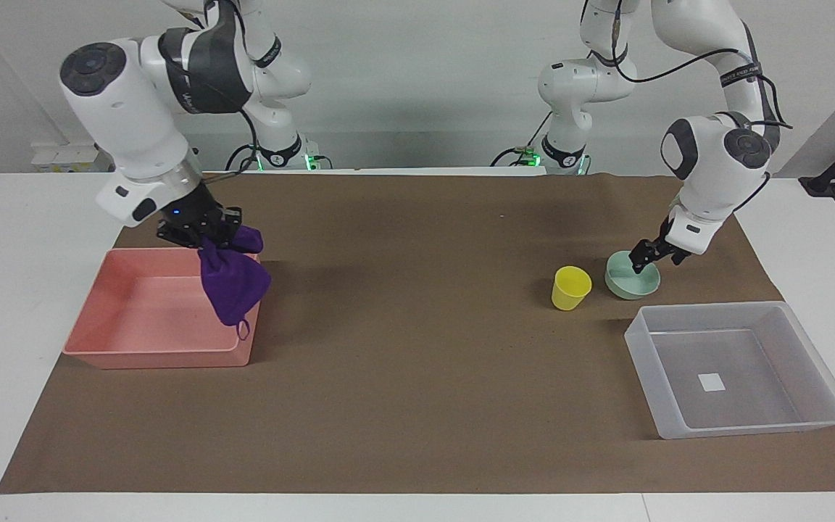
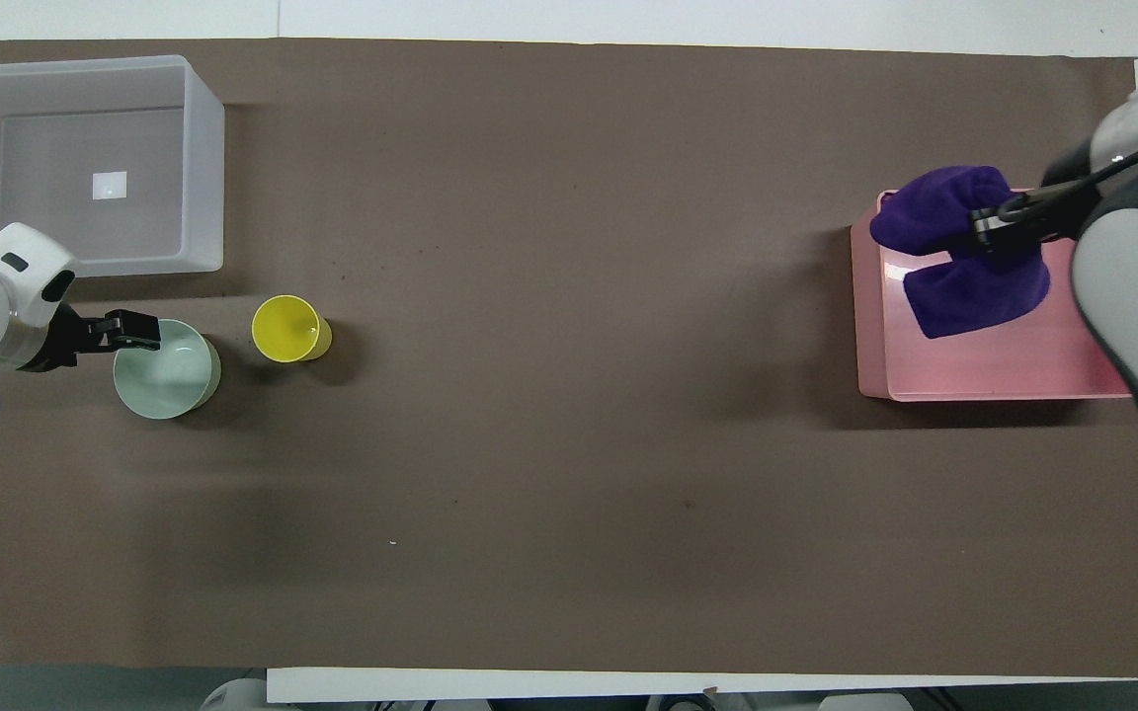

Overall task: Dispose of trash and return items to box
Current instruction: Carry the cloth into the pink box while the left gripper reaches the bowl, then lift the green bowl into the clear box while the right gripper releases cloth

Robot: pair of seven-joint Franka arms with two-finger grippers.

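Observation:
My right gripper is shut on the purple rag and holds it up over the pink bin, above the bin's end wall toward the table's middle. In the overhead view the rag hangs from that gripper over the bin. My left gripper is down at the rim of the mint-green bowl, on its side toward the left arm's end, also seen from overhead. The yellow cup stands upright beside the bowl. The translucent box is empty.
A brown mat covers the table. The box lies farther from the robots than the bowl and the cup. The pink bin holds nothing on its floor.

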